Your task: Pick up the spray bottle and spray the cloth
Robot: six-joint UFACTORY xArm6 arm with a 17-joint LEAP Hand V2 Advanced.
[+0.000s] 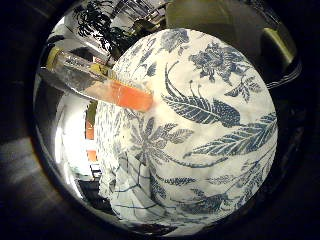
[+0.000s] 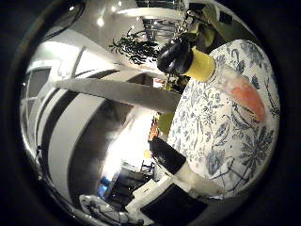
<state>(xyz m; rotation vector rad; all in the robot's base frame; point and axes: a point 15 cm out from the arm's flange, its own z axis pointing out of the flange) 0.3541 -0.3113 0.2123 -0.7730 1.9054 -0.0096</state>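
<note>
Hovering over the spray bottle (image 2: 221, 77)
It's standing upright on the floral cloth (image 1: 210, 130) beneath my palm; finger state: can't tell.

**Room behind the table**

You look past a table (image 1: 210, 150) under a white cloth printed with blue leaves. A dark leafy plant (image 2: 134, 47) stands beyond it. Spot lamps (image 2: 99, 21) glow on the ceiling, and white walls with dark panels (image 2: 70, 136) curve around.

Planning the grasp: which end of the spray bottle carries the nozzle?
The end with the black spray head, next to the yellow collar, reaching up above the floral cloth; the other end is clear, holding orange liquid.
</note>
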